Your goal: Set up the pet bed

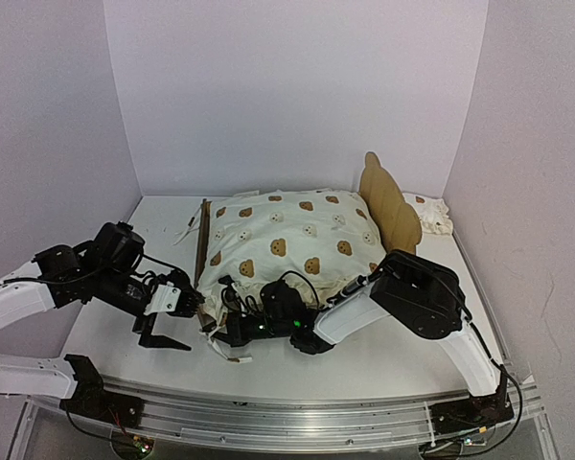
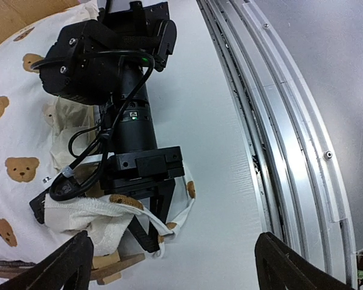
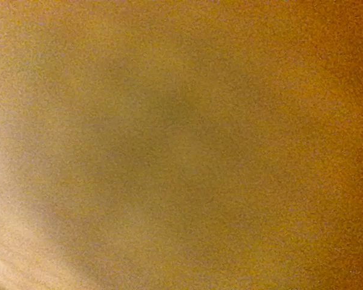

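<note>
I reckon I'm seating the cushion (image 1: 287,240) in the pet bed (image 1: 388,206), centred on the bench (image 1: 364,369). Left tool (image 1: 163,335) gapes empty at its 8 o'clock; right tool (image 2: 146,225) is pinched closed, probably on the hem. Next: close the left tool on the loose strap at that corner.

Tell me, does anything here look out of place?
Yes. The cushion lies spread out and about straight between the bed's side boards. Its corner fabric is draped over the right gripper, whose own camera shows only an orange blur. The pillow lies outside the bed, far right.
</note>
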`<state>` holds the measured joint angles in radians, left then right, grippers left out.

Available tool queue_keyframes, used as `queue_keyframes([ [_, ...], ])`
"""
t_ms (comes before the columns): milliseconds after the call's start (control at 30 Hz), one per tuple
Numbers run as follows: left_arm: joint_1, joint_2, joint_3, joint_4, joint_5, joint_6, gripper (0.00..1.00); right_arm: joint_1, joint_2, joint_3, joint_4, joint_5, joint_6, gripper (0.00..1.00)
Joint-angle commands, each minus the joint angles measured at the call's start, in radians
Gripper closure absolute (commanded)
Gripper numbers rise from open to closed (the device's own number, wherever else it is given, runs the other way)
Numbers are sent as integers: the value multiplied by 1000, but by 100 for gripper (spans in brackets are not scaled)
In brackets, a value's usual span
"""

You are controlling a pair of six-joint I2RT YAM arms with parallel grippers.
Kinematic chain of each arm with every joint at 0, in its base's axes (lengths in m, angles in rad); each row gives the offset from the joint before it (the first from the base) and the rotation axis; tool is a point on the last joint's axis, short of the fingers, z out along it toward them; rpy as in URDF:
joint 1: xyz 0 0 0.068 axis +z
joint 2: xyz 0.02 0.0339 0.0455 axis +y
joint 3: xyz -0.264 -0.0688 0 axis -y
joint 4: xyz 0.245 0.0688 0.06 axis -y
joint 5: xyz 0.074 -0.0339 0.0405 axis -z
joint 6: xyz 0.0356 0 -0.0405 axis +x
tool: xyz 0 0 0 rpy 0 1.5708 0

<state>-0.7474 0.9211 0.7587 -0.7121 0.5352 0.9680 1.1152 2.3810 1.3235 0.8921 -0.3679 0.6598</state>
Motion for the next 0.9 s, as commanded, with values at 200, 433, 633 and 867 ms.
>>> queue_keyframes([
  [200, 132, -50, -279, 299, -236, 321, 51, 2, 12, 26, -1, -27, 21, 100],
  [433, 132, -38, -436, 734, -240, 303, 47, 3, -2, 13, -1, -18, 13, 100],
  [633, 132, 73, -438, 837, -220, 287, 54, 3, -7, 10, 4, -11, 12, 100],
  [867, 132, 106, -438, 740, -154, 359, 58, 0, -16, 0, 12, 4, 11, 100],
])
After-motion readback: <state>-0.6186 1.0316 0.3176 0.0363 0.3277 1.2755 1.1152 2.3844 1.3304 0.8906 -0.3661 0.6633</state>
